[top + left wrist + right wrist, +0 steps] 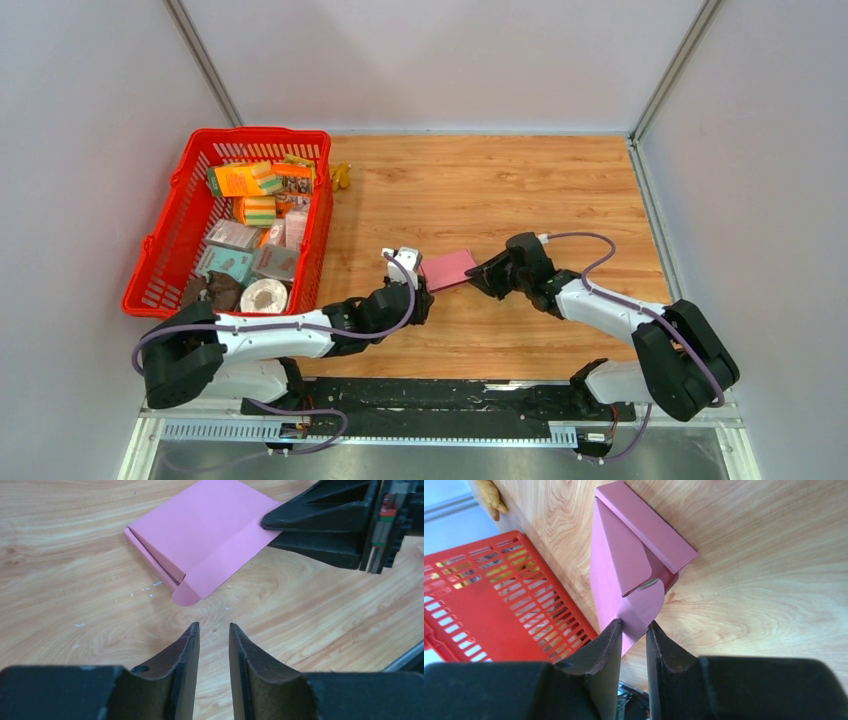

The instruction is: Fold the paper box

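The pink paper box (447, 269) lies partly folded on the wooden table between my two grippers. In the left wrist view the paper box (205, 535) shows a rounded flap pointing at my left gripper (214, 626), which is open and empty a short way from it. My right gripper (634, 623) stands at the opposite edge of the paper box (619, 565). A flap sits between its slightly parted jaws, against one finger, with wood visible in the gap. The right fingers (320, 515) reach over and under that edge.
A red plastic basket (170, 220) with several printed packages stands at the left, close to the left arm; its wall (499, 595) also shows in the right wrist view. A small yellow toy (341, 176) lies by the basket's far corner.
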Available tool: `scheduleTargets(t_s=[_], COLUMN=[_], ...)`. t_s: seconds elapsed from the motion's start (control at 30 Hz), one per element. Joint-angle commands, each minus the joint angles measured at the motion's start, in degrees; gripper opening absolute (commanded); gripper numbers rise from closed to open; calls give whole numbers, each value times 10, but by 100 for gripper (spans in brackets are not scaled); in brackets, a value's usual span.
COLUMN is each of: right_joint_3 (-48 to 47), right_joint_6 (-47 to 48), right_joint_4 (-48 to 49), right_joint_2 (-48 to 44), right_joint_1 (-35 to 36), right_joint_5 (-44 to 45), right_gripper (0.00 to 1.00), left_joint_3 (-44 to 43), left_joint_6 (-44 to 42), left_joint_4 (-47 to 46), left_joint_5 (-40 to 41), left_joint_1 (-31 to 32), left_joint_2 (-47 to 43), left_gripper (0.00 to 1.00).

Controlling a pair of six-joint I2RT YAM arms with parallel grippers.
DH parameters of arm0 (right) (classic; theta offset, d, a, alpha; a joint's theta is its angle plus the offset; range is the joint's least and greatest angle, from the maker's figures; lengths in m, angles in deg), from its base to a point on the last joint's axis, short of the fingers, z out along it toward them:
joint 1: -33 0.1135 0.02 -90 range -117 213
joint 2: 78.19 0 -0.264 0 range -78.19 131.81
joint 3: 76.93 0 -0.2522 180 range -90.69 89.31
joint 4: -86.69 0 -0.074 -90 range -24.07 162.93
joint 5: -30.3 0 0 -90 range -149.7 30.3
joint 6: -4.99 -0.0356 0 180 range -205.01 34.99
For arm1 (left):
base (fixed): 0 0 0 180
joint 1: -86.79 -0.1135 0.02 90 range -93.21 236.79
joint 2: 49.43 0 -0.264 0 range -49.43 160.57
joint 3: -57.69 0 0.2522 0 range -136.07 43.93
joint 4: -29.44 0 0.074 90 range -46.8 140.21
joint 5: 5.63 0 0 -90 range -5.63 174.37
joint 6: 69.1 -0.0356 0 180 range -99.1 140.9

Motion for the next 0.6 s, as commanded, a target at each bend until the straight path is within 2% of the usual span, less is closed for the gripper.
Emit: scheduleTargets(t_s=[0.0,0.1,0.13,0.27,0.47,0.57], right_joint_3=[-18,-10,-6,-5,-16,-11], right_joint_6=[79,102,106,151,199,218], right_joint_4=[-17,-31,-27,-3,7,29], right_joint_2=[0,-14,-18,-21,-6,2], right_joint_1=[-2,-2,-2,-3,-8,-15], right_joint_5=[3,16,17,8,-13,-40], right_gripper=[28,30,31,33,36,36], left_joint_3=[-45,-87,-103,-150,-166,-145], left_joint_6=[-61,-76,-73,-62,-66,-50], left_joint_4=[64,70,57,22,-56,-95], left_joint_5=[-25,-73,-114,-201,-245,-252], left_joint_1=[-7,-56,-90,-132,-133,-133], left_joint_2=[-33,-14,-2,105,216,235], left_gripper=[36,36,35,31,24,23])
